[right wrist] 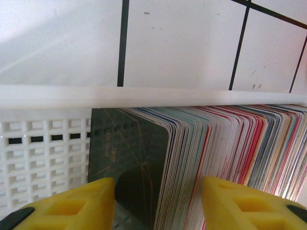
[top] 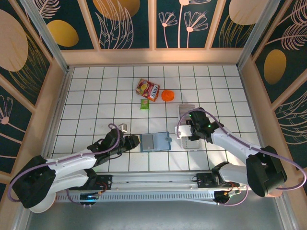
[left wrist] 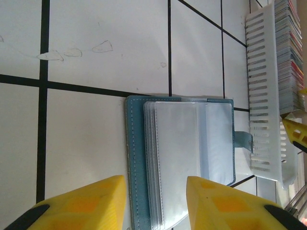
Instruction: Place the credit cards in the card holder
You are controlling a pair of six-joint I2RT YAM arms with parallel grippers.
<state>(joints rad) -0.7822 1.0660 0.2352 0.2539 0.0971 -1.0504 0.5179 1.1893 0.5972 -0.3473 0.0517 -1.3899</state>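
The teal-blue card holder (top: 156, 142) lies open on the tiles in front of the arms, its clear sleeves (left wrist: 184, 143) facing up. My left gripper (top: 135, 142) sits low at its left end. The yellow fingers (left wrist: 96, 201) stand apart, straddling the holder's stitched edge and sleeve stack, so the left gripper (left wrist: 156, 184) is open. The credit cards (right wrist: 216, 153) stand on edge, packed in a white slotted tray (top: 186, 111). My right gripper (right wrist: 157, 184) reaches into the tray, open, with a dark card (right wrist: 129, 158) and several others between its fingers.
A snack bag (top: 147, 89), an orange round thing (top: 168, 95) and a small green packet (top: 144, 104) lie farther back. The tray (left wrist: 261, 96) stands just right of the holder, whose strap (left wrist: 243, 142) reaches toward it. Wooden walls ring the tiled floor.
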